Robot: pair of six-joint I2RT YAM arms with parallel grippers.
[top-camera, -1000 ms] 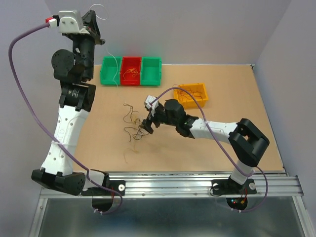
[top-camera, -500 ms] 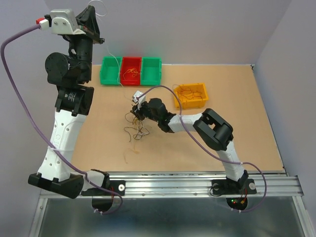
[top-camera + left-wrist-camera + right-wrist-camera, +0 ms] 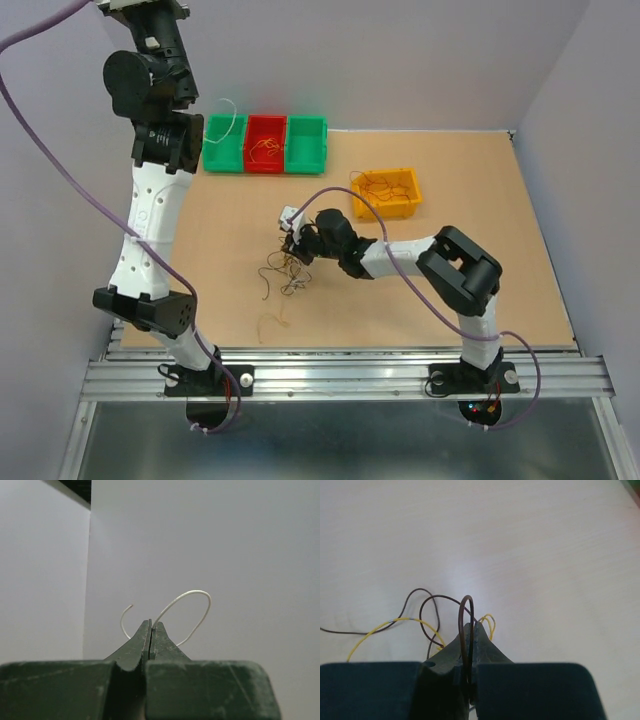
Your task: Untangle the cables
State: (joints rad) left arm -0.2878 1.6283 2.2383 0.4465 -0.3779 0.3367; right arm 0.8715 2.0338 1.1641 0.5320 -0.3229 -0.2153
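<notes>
Right wrist view: right gripper, open a second ago, now clamps a brown wire from the tangle on the table. Left gripper, raised high, pinches a white wire; putting it in a bin looks next.

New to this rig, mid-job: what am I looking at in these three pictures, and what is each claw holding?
Two robot arms are bolted at the near edge of a table. The overhead picture looks down from behind them; the other two come from a camera on each wrist, looking along its fingers. The left gripper, raised high, is shut on a thin white cable. The right gripper, low over the table, is shut on a brown cable from the loose tangle. Farther back sit a green-red-green row of bins and a yellow bin.
</notes>
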